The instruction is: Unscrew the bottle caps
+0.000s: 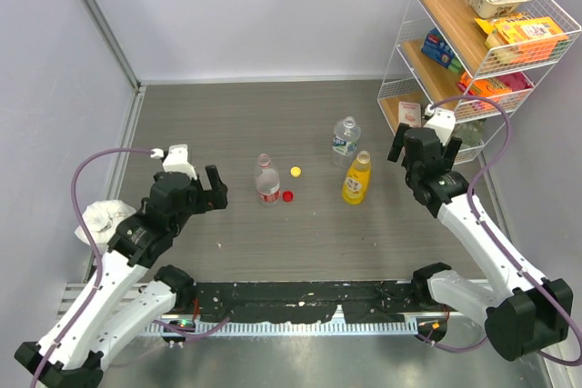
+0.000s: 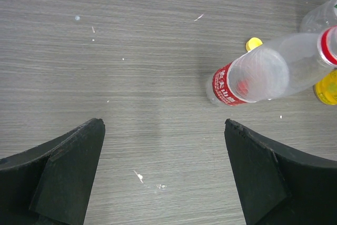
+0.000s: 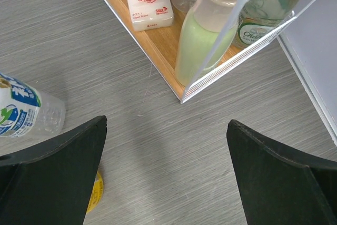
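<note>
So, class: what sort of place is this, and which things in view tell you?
Probably a robot test cell: bare grey walls, a left arm and right arm bolted at the table edge, and a wire rack of packaged goods.

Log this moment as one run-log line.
left gripper open, empty | right gripper open, empty | red cap loose beside red-label bottle | yellow cap loose

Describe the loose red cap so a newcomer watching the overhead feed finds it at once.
On the table, look left of the wire rack to the red-label bottle, the leftmost one standing. The red cap lies just right of its base; the yellow cap, the only other loose one, lies farther up the overhead view.
</note>
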